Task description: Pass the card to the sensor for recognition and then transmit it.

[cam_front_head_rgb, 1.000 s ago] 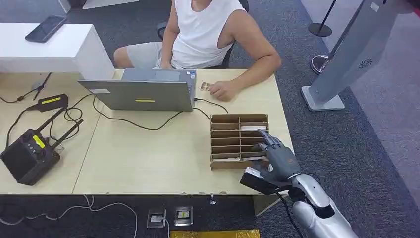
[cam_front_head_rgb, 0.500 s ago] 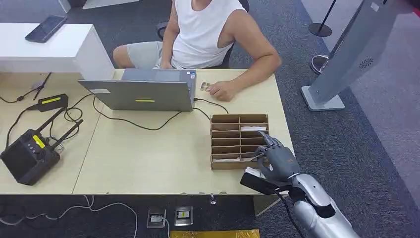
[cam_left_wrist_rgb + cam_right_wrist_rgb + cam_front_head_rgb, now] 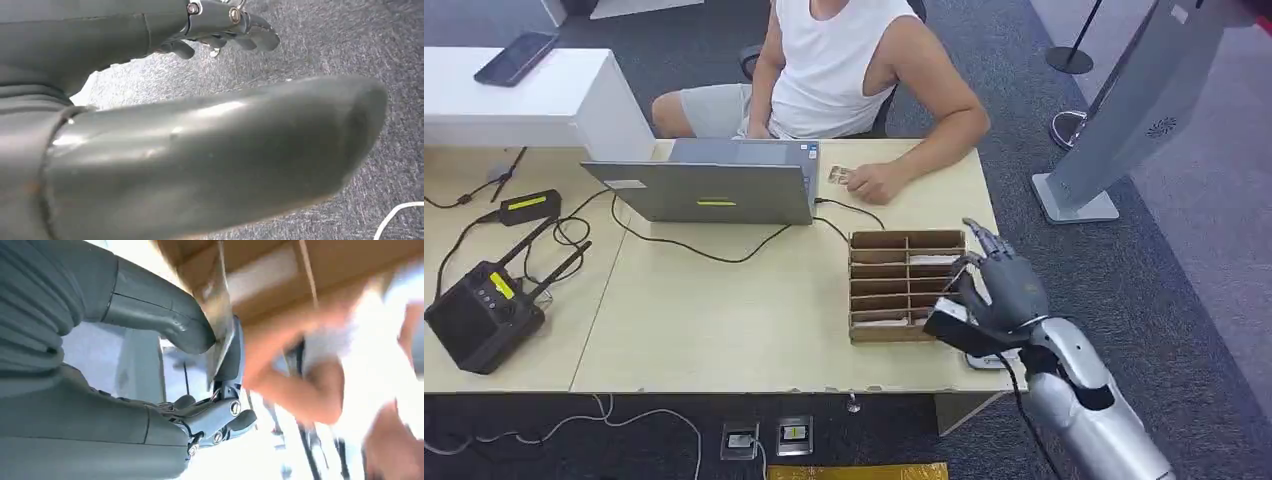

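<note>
The right hand (image 3: 1002,288) hovers over the right edge of a cardboard organizer (image 3: 908,285) that sits on the tan table (image 3: 724,310), and it pinches a thin card (image 3: 220,315) between its thick thumb and a darker finger. The right wrist view shows this grip plainly: the card stands edge-on, pressed between the thumb's tip and the finger behind it, with the brown compartments of the organizer just beyond. From the head view the card itself is too small and too hidden by the fingers to make out, though the other fingers are spread and point up and away from the robot. A few white cards lie in some of the organizer's slots. The left hand (image 3: 220,30) hangs over grey carpet (image 3: 350,45), its fingers fully open with nothing visible in them. Across the table a person (image 3: 844,70) in a white sleeveless top sits behind a grey laptop (image 3: 709,185), one hand resting on the tabletop next to a small object near the laptop's corner. A black cable runs from the laptop toward the organizer. At the table's left end stands a black device with antennas (image 3: 484,305).
</note>
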Controlling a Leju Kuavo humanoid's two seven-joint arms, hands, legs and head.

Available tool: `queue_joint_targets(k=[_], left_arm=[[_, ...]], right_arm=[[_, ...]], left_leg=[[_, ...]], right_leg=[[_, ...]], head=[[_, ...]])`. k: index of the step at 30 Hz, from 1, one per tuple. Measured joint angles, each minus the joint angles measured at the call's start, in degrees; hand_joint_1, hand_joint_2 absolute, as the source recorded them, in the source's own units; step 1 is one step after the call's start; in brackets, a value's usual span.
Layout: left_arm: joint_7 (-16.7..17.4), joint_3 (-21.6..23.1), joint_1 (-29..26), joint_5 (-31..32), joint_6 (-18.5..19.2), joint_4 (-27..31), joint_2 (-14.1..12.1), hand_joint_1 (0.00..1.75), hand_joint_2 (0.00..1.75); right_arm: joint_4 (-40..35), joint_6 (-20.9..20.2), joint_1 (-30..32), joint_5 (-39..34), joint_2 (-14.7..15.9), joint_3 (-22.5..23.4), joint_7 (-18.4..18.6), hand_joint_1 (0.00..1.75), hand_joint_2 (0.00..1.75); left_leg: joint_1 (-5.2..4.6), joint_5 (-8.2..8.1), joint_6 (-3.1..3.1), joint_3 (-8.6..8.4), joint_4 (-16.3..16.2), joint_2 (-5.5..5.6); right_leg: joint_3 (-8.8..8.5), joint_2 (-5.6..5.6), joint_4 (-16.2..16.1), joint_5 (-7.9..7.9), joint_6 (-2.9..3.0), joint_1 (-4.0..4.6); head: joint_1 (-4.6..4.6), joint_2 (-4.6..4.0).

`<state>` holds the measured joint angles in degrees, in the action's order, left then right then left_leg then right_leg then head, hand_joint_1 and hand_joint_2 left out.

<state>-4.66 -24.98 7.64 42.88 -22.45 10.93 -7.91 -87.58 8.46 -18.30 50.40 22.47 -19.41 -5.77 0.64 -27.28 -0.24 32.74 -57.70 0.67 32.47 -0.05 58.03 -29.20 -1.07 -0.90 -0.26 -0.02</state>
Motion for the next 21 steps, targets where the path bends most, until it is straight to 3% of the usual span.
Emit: queue_joint_targets(k=[10, 16, 21], left_arm=[[-0.66, 0.0, -0.01, 0.37, 0.0, 0.0, 0.13, 0.0, 0.0], [-0.66, 0.0, 0.02, 1.24, 0.0, 0.0, 0.5, 0.0, 0.0], [-0.7, 0.02, 0.14, 2.6, 0.15, 0.0, 0.59, 0.0, 0.0]], right_arm=[[-2.07, 1.18, -15.01, -4.98, 0.83, 6.69, -1.35, 1.75, 1.75], [0.15, 1.02, -21.38, -5.7, 0.39, 6.64, -2.51, 1.75, 1.75], [6.02, 1.27, -23.86, -3.87, -1.79, 4.78, -4.96, 1.75, 1.75]], left_leg=[[0.0, 0.03, -0.03, 0.01, -0.01, 0.0], [0.02, 0.03, -0.03, 0.05, 0.0, 0.05], [0.02, 0.03, -0.04, 0.06, 0.01, 0.07]], right_leg=[[0.0, -0.01, 0.01, 0.03, -0.01, 0.0], [-0.02, -0.09, 0.01, 0.02, -0.01, 0.01], [-0.01, -0.08, 0.03, 0.02, -0.01, 0.01]], head=[[-0.02, 0.0], [-0.02, 0.0], [0.0, 0.0]])
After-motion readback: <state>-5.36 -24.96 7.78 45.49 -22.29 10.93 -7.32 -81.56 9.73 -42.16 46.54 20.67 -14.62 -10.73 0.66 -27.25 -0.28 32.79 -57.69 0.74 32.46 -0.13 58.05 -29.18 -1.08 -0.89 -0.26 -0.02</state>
